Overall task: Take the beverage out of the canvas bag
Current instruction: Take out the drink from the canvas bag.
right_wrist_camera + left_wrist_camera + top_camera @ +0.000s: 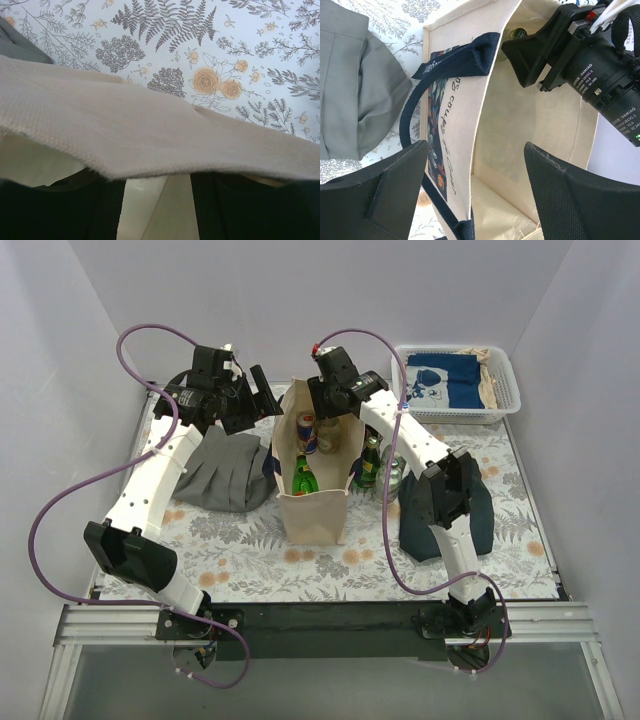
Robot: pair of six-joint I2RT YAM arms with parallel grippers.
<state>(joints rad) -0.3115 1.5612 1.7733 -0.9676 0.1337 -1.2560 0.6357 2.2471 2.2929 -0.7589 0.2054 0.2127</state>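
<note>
The canvas bag (315, 502) stands upright mid-table with its mouth open. Inside it I see a green bottle (303, 478) and a can (305, 428). My left gripper (264, 396) hangs open at the bag's far left corner. In the left wrist view, the left gripper (476, 146) has the bag's side wall (455, 125) and navy handle (457, 62) between its spread fingers. My right gripper (335, 412) reaches down into the bag's far end. In the right wrist view, its fingers (70, 210) stand apart below the bag's rim (150, 135), which hides their tips; only pale lining shows between them.
Two more bottles (371, 462) stand just right of the bag. A grey cloth (225, 478) lies to its left and a dark cloth (445, 512) under the right arm. A white basket (458, 412) holding blue fabric sits at the back right.
</note>
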